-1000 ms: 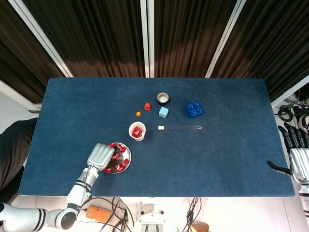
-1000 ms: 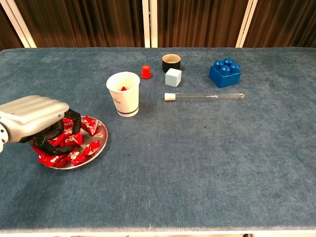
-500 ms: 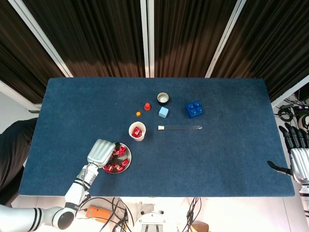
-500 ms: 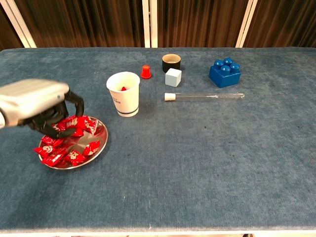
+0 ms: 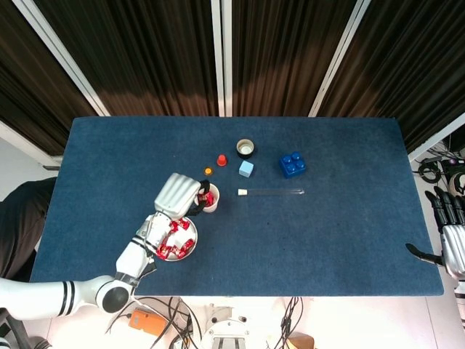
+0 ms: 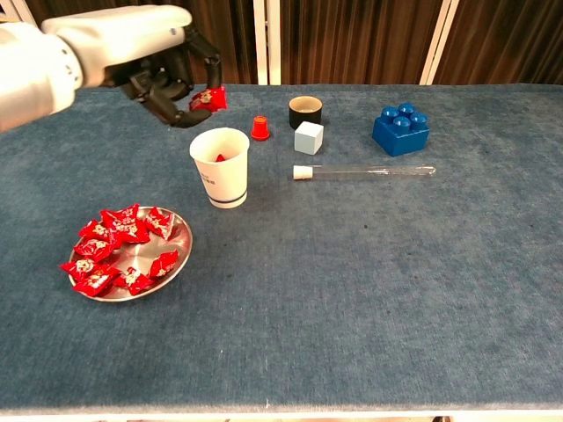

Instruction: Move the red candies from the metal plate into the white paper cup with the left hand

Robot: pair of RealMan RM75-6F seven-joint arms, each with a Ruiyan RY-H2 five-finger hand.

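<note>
We see the left hand raised above the blue tabletop, its dark fingers curled in and pinching one red candy just above and slightly to the left of the white paper cup. From the chest view the candy is clear of the cup's rim, not touching it, and at least one red candy already lies inside the cup. The metal plate sits on the tabletop near the front left, well apart from the raised hand, with the remaining red candies heaped across it. Behind the cup stand a small red cap, a dark round cup, a pale blue cube and a blue building block; a clear tube lies flat beside the cup's right. The right hand shows at the far edge of the head view, off the tabletop; its fingers look loosely spread and seem to hold nothing, though it is small there.
</note>
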